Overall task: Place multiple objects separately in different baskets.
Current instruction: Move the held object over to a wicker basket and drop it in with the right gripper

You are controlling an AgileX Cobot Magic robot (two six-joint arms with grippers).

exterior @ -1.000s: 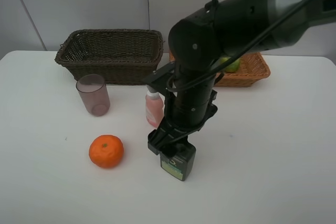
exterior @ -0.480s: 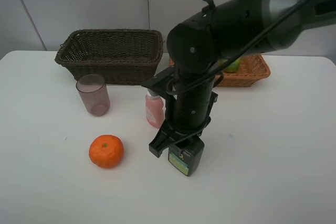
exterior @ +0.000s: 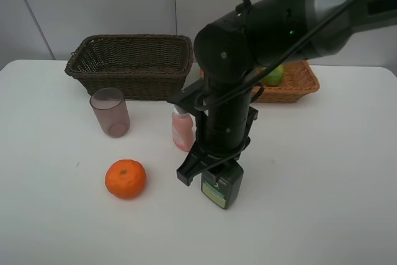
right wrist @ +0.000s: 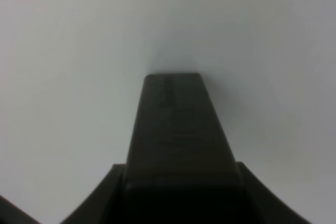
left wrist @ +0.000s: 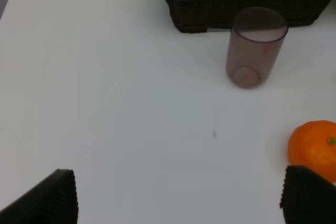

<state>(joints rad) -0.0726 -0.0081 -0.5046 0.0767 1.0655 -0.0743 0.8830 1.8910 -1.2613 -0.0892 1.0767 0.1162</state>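
Observation:
My right gripper (exterior: 214,175) reaches over the table's middle and is shut on the dark green bottle (exterior: 221,189), which stands at the table surface; in the right wrist view the bottle (right wrist: 178,135) fills the space between the jaws of the gripper (right wrist: 178,192). The pink bottle (exterior: 182,130) stands just left of the arm. The mauve cup (exterior: 110,112) and tangerine (exterior: 125,179) are further left. The lime (exterior: 273,77) lies in the tan basket (exterior: 304,85). The dark brown basket (exterior: 130,60) is at the back. The peach is hidden. My left gripper (left wrist: 184,198) is open over bare table, near the cup (left wrist: 256,45) and tangerine (left wrist: 315,148).
The right arm's bulk hides part of the tan basket and the table behind it. The white table's edges show at left and right, with a pale wall behind the baskets. The dark basket's front wall (left wrist: 247,9) shows in the left wrist view.
My right gripper has shifted slightly right with the dark green bottle, which now stands more upright. Cup, tangerine and pink bottle have not moved.

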